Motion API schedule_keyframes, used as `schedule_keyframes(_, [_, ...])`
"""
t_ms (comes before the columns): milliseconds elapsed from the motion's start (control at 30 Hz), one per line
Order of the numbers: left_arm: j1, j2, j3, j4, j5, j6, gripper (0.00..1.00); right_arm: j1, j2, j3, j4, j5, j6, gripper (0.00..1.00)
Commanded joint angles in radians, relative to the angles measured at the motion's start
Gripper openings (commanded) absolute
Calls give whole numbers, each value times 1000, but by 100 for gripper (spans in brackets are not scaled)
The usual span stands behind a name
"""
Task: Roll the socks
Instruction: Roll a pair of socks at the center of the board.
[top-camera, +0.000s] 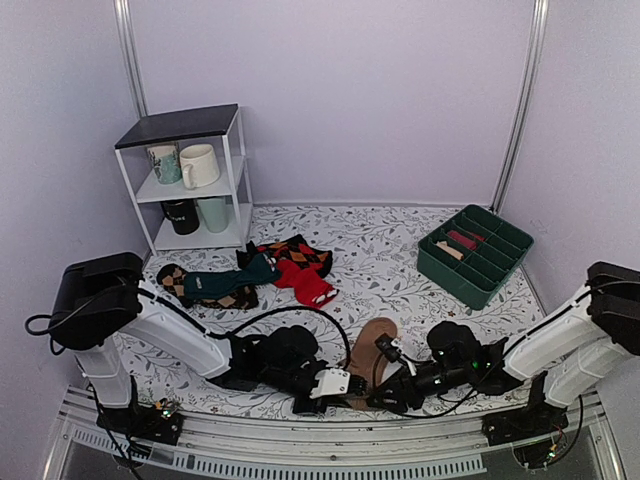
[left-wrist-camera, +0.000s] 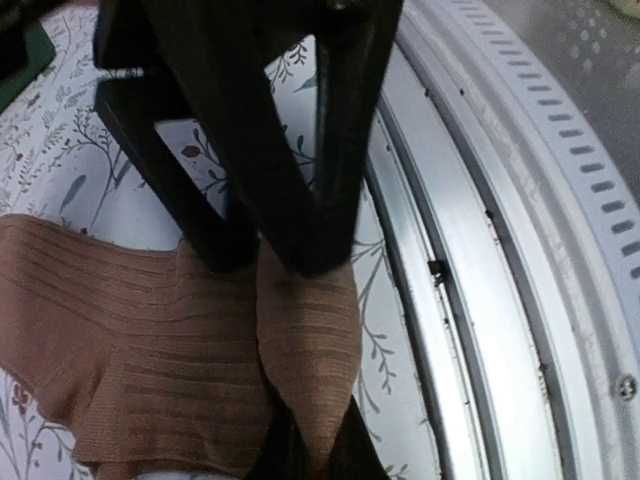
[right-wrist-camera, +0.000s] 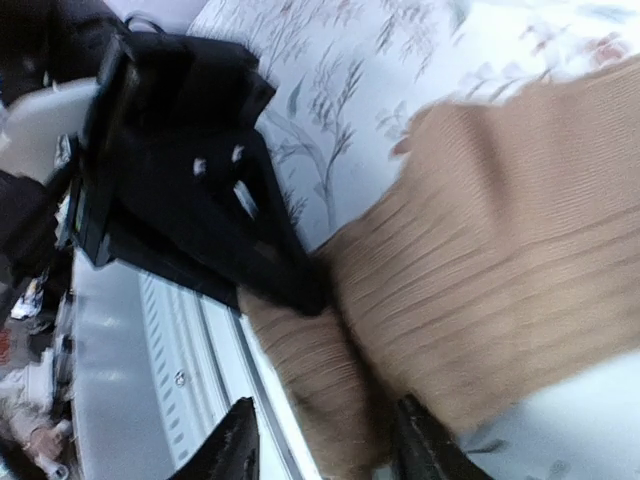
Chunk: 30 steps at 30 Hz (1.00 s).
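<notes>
The tan-brown socks (top-camera: 372, 343) lie flat on the floral table near the front edge, their near end gathered into a fold. In the left wrist view my left gripper (left-wrist-camera: 308, 462) is shut on that fold of the socks (left-wrist-camera: 305, 350). It sits at the socks' near end in the top view (top-camera: 350, 385). My right gripper (top-camera: 386, 398) faces it from the right. In the right wrist view its fingers (right-wrist-camera: 235, 450) stand wide apart around the folded sock end (right-wrist-camera: 320, 400), with a gap on the left side, so it is open (right-wrist-camera: 325, 455).
A metal rail (top-camera: 350, 440) runs along the table's front edge just beside the socks. A red sock (top-camera: 305, 285) and teal and argyle socks (top-camera: 220, 285) lie mid-table on the left. A green divided bin (top-camera: 475, 255) stands at the right, a white shelf with mugs (top-camera: 190, 180) at the back left.
</notes>
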Motion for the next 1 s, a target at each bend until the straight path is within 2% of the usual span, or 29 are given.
schedule_keyframes(0, [13,-6,22,-230,117,-203,0,-3,-177,-40,-119,187,-185,49])
schedule_keyframes(100, [34,4,46,-302,166,-272,0,14,-264,-74,-86,262,-300,50])
schedule_keyframes(233, [76,17,40,-318,238,-330,0,161,-290,-135,34,458,-470,50])
schedule_keyframes(333, [110,40,34,-314,287,-367,0,257,-236,-137,116,554,-567,50])
schedule_keyframes(600, [132,94,49,-323,331,-373,0,377,-57,-48,113,686,-658,51])
schedule_keyframes(800, [139,101,49,-318,336,-370,0,388,-62,-36,121,667,-681,50])
schedule_keyframes(967, [142,106,48,-312,338,-370,0,391,-5,-15,116,627,-664,50])
